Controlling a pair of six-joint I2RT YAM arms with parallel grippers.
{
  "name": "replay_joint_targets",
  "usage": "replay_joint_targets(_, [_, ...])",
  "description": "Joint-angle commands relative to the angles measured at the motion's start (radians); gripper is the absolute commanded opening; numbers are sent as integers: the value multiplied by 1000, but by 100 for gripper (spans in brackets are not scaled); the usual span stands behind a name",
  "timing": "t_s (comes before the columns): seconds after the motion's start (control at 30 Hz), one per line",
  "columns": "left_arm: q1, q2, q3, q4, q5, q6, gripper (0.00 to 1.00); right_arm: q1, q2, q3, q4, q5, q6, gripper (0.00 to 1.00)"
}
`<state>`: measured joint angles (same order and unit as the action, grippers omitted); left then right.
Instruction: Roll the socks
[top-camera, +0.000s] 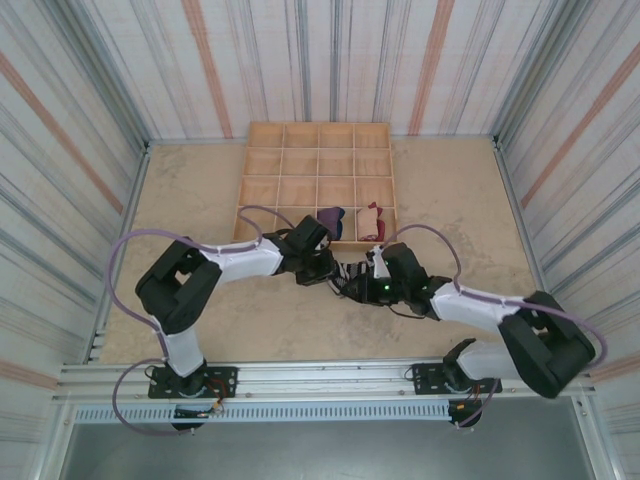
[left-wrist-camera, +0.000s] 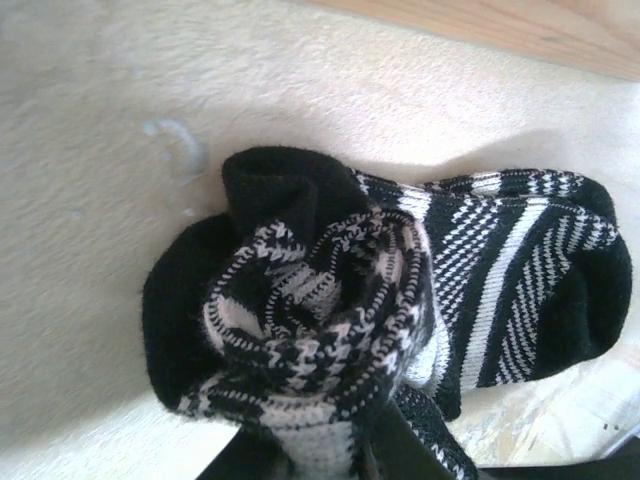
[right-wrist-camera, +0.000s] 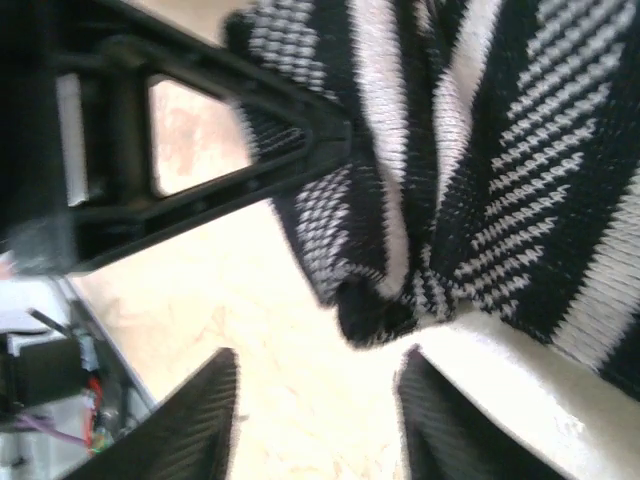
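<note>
The black-and-white striped fabric sock (left-wrist-camera: 400, 290) lies on the beige table (top-camera: 190, 190) before the wooden compartment tray (top-camera: 316, 126), partly rolled, its coil pinched by the left gripper (left-wrist-camera: 350, 455), while the right gripper (right-wrist-camera: 315, 420) opens close against the fabric; the purple sock (top-camera: 331, 217) and tan sock (top-camera: 374, 218) sit in tray compartments, apparently finished.

Tan table (top-camera: 200, 200): wooden grid tray (top-camera: 262, 135) far side; striped sock (left-wrist-camera: 500, 270) beside tray.

tray (top-camera: 300, 163) — wooden grid, far side | table (top-camera: 190, 200) — beige | walls (top-camera: 70, 130) striped
</note>
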<state>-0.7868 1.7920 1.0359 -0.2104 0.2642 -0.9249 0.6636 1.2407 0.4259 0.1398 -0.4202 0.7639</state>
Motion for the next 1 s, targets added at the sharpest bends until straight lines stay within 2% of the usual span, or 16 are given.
replay_joint_targets(0.0, [-2,-57,-47,-112,-51,-28,0,64,-93,68,-212,179,-141,59])
replay_joint_targets(0.1, [-15,-105,-108,-88,-63,-75,0,141,-97,116,-283,283,-202,67])
replay_joint_targets(0.13, [-21,-123,-138,-63,-65,-101,0,189,-89,134,-304,356,-221,68])
replay_joint_targets(0.27, [-36,-147,-222,11,-30,-181,0,346,-30,164,-283,574,-291,70])
replay_joint_targets(0.47, [-69,-184,-282,49,-38,-230,0,501,104,211,-211,741,-390,69])
replay_joint_targets(0.6, [-72,-201,-296,55,-35,-235,0,547,193,248,-204,822,-422,68])
replay_joint_targets(0.77, [-74,-209,-303,57,-33,-238,0,583,286,282,-206,887,-436,59])
replay_joint_targets(0.97, [-71,-228,-312,57,-34,-234,1,593,332,286,-226,911,-408,36])
